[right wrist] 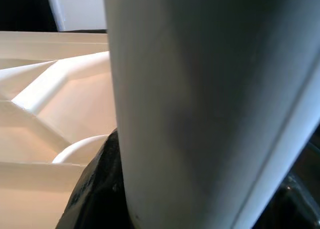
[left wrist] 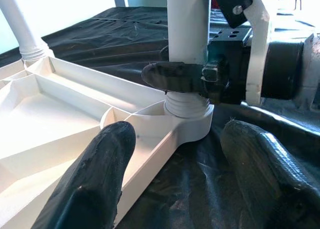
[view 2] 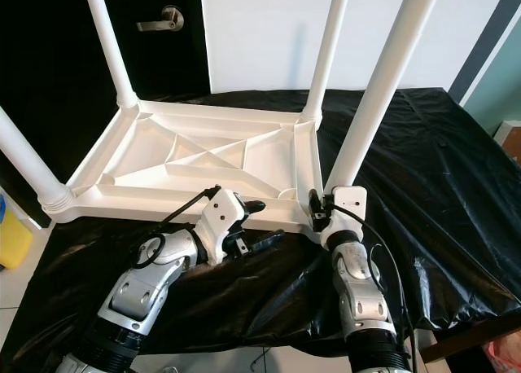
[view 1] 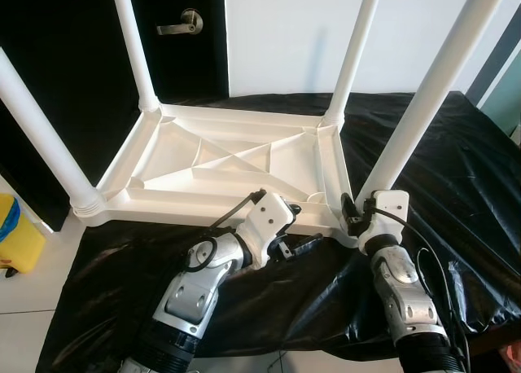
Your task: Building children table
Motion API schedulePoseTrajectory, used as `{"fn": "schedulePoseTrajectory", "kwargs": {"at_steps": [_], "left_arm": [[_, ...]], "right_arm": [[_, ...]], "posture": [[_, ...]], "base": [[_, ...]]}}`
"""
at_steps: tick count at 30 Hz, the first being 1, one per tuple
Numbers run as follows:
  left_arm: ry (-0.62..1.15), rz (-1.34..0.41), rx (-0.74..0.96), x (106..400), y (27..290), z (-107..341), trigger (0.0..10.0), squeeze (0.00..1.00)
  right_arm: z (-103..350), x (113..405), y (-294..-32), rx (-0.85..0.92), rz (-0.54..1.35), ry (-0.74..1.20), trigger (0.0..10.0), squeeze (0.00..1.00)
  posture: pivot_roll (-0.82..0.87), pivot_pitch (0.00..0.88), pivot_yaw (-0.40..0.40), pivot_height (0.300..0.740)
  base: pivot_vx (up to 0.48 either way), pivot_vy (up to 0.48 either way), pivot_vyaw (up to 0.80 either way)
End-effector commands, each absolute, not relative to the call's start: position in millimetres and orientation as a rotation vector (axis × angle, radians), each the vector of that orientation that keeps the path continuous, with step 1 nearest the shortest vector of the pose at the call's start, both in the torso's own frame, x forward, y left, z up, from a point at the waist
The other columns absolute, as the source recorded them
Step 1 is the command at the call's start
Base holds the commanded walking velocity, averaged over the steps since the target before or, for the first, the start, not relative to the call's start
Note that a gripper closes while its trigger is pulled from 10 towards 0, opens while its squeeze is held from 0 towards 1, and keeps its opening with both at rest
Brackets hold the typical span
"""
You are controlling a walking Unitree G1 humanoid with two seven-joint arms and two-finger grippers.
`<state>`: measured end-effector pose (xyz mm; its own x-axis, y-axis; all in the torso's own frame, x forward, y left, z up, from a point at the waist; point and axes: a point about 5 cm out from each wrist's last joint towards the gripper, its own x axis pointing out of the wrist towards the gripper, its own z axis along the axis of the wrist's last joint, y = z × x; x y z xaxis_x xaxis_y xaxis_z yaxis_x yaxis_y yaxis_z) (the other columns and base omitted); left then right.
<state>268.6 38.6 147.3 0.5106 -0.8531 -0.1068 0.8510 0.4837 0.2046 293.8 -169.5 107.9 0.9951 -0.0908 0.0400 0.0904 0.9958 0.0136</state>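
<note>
A white plastic children's table (view 1: 220, 157) lies upside down on a black sheet (view 1: 456, 169), with its legs standing up. My right gripper (view 1: 352, 212) is shut on the near-right leg (view 1: 423, 104) just above its socket; in the right wrist view that leg (right wrist: 200, 104) is tight against a black finger (right wrist: 95, 194). My left gripper (view 2: 259, 222) is open at the table's front rim, close to that corner. In the left wrist view its fingers (left wrist: 95, 174) stand one over the table's inside and one over the sheet, with the rim between them.
A dark door with a metal handle (view 1: 181, 23) stands behind the far-left leg (view 1: 130, 39). A yellow container (view 1: 16, 234) sits on the floor at the left. The sheet's front edge hangs just before my arms.
</note>
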Motion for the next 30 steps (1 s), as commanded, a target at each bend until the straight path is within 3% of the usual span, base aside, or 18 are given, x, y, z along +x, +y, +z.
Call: {"fn": "schedulePoseTrajectory", "kwargs": {"at_steps": [1,5,18,19,30], "left_arm": [[0.007,-0.975,0.245,270,39,144,10.0,0.0],[0.005,-0.97,0.234,271,38,145,10.0,0.0],[0.004,-0.959,0.247,273,45,146,10.0,0.0],[0.006,-0.958,0.254,273,47,146,10.0,0.0],[0.01,-0.956,0.267,273,49,145,10.0,0.0]], "right_arm": [[94,289,-176,0.031,-0.235,0.042,10.0,0.0],[92,288,-166,0.084,-0.308,0.073,10.0,0.0],[107,294,-152,0.138,-0.22,-0.013,10.0,0.0],[109,295,-154,0.131,-0.215,-0.02,10.0,1.0],[116,294,-170,0.049,-0.103,-0.063,10.0,1.0]], "posture": [[-0.01,0.0,-0.054,0.74],[0.0,0.0,-0.053,0.74],[0.0,0.0,-0.05,0.74],[0.01,0.0,-0.051,0.74],[0.01,0.0,-0.05,0.74]], "base": [[0.0,0.0,0.0],[0.0,0.0,0.0],[0.0,0.0,0.0],[0.0,0.0,0.0],[0.0,0.0,0.0]]}}
